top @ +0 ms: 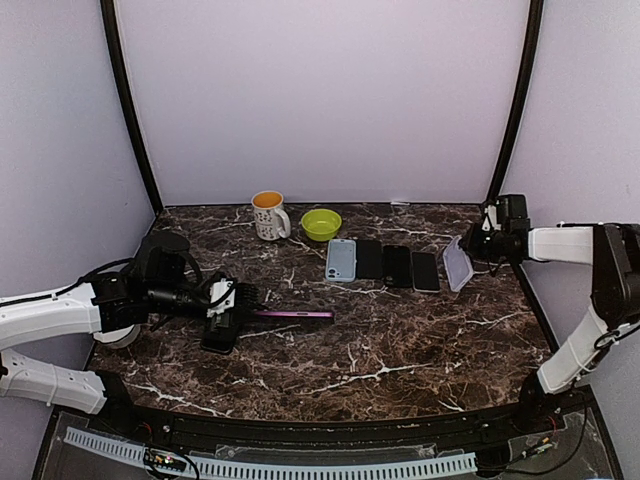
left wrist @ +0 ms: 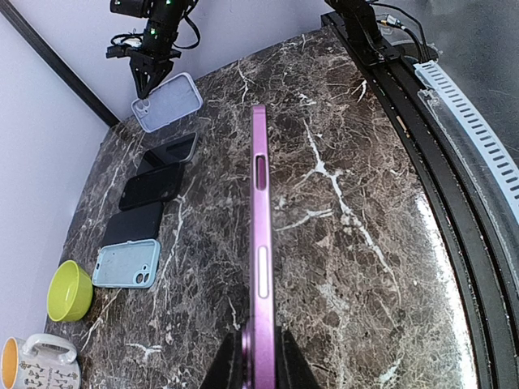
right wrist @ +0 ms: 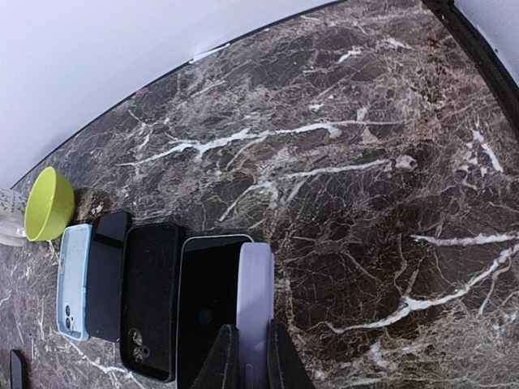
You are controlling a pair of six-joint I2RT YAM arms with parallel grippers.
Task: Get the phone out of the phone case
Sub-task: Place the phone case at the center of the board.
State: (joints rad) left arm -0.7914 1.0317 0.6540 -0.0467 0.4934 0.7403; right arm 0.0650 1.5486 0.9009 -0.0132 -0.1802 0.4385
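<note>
Left hand [left wrist: 258, 356] is pressed together on the near end of the purple phone [left wrist: 259, 243], pinching it across its thin body. The phone stands on its long edge and projects straight ahead of the fingers, over the left middle of the surface [top: 400, 350]. Whether its lower edge rests on the surface cannot be told.

Right hand [right wrist: 243, 361] is also pressed together, pinching one wall of the lavender case [right wrist: 255, 300]. The case hangs tilted at the far right of the surface, just beside the right end of the row of phones [top: 397, 266]. Contact between the case and the surface cannot be confirmed.

Step in hand: the phone and the case are well apart, one in each hand, so the separation itself appears complete. What appears to remain is setting both items down.

Next move, as judged:
- Lower the case flat beside the row without overlapping the nearest dark phone.
- Turn the purple phone from its edge to its back before release, as a thin body released on edge is likely to topple.
- Spread each hand only once its item is supported.
</note>
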